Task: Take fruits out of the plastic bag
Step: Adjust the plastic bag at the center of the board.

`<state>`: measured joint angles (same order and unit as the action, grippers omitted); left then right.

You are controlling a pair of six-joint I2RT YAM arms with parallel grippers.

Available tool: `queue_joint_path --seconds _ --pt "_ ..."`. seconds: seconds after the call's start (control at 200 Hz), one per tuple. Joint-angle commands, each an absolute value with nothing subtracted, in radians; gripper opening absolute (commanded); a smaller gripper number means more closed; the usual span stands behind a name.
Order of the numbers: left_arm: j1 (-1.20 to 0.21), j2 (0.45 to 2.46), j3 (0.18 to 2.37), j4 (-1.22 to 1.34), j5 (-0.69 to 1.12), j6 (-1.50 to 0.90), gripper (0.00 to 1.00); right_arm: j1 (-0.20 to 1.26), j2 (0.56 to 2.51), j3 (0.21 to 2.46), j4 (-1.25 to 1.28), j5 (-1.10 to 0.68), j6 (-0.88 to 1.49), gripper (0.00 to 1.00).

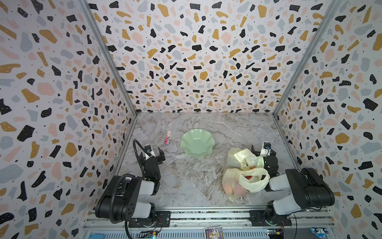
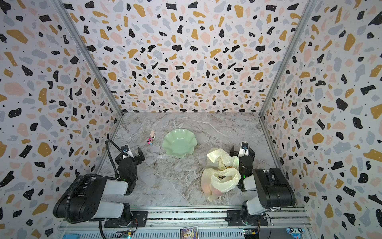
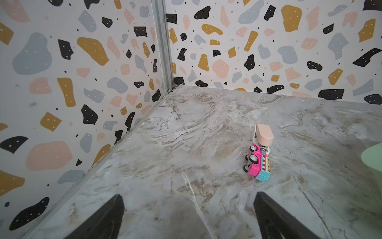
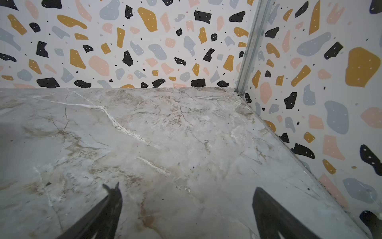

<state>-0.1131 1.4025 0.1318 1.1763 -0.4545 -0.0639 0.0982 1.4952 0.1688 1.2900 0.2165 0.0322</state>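
Note:
The pale-yellow plastic bag [image 1: 244, 175] [image 2: 221, 178] lies crumpled on the marble table at the near right, close against my right arm. Fruits show inside it: a red piece [image 1: 249, 177] in the mouth between the handles, and peach-pink shapes [image 1: 235, 189] [image 2: 215, 191] through the film. My right gripper [image 1: 263, 151] [image 2: 242, 151] [image 4: 187, 202] stands open just past the bag's far right end, with only bare table between its fingers. My left gripper [image 1: 152, 154] [image 2: 132, 154] [image 3: 188, 207] is open and empty at the left, far from the bag.
A pale green wavy-rimmed plate [image 1: 197, 142] [image 2: 179, 142] sits mid-table, left of the bag's far end. A small pink toy car [image 1: 166, 141] [image 3: 256, 163] and a beige piece [image 1: 169, 133] [image 3: 264, 134] lie ahead of my left gripper. Patterned walls close three sides.

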Motion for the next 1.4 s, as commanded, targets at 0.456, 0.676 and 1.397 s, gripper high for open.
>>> queue_joint_path --seconds 0.456,0.676,1.397 --pt "-0.116 1.393 0.153 1.216 -0.469 -0.059 1.00 0.100 1.490 0.187 1.290 0.221 0.029 0.99" --pt "-0.117 1.392 0.152 1.219 -0.469 -0.058 1.00 0.099 1.493 0.189 1.287 0.221 0.032 0.99" --pt "-0.310 0.754 0.638 0.329 -0.245 -0.101 0.79 -0.015 0.630 0.445 0.304 0.228 0.307 0.99"
